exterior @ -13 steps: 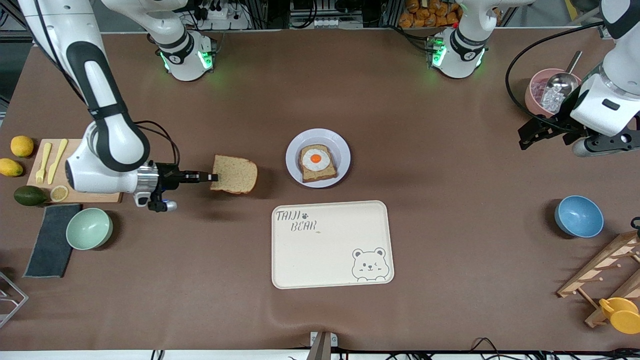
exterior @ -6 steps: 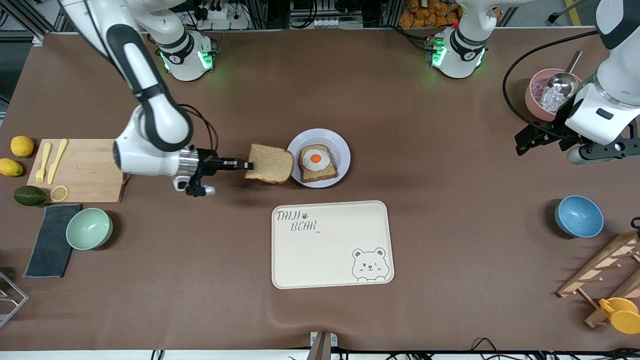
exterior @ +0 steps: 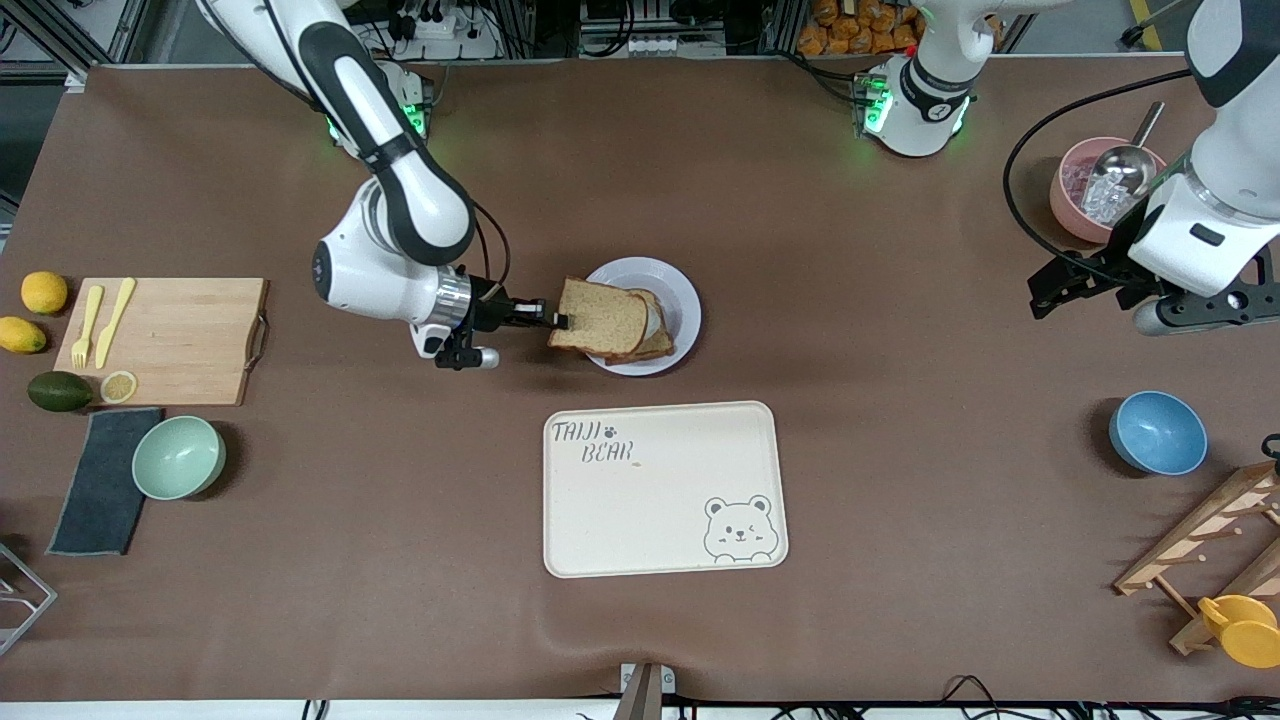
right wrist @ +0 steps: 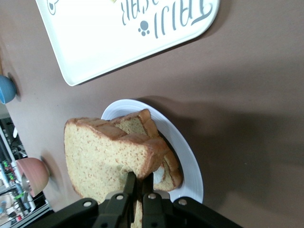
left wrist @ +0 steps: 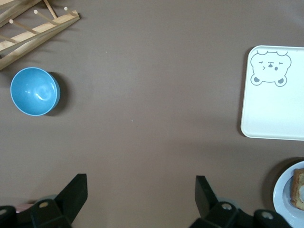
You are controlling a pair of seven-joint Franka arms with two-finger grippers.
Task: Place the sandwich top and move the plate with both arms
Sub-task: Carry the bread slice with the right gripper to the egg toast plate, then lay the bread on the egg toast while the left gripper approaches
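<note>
Sandwich top point(exterior: 598, 318) hangs in right pincer point(exterior: 560, 320) over plate point(exterior: 684, 300) on brown table point(exterior: 900, 450).

A brown surface point(exterior: 900, 520) carries everything. Near its middle sits the plate point(exterior: 683, 300), and a cream tray point(exterior: 660, 500) lies nearer the front camera. Toward the right arm's end are a wooden board point(exterior: 180, 340), a green bowl point(exterior: 178, 457) and a dark cloth point(exterior: 100, 490). Toward the left arm's end are a blue bowl point(exterior: 1157, 432), a pink bowl point(exterior: 1070, 200) and a wooden rack point(exterior: 1200, 540).
</note>
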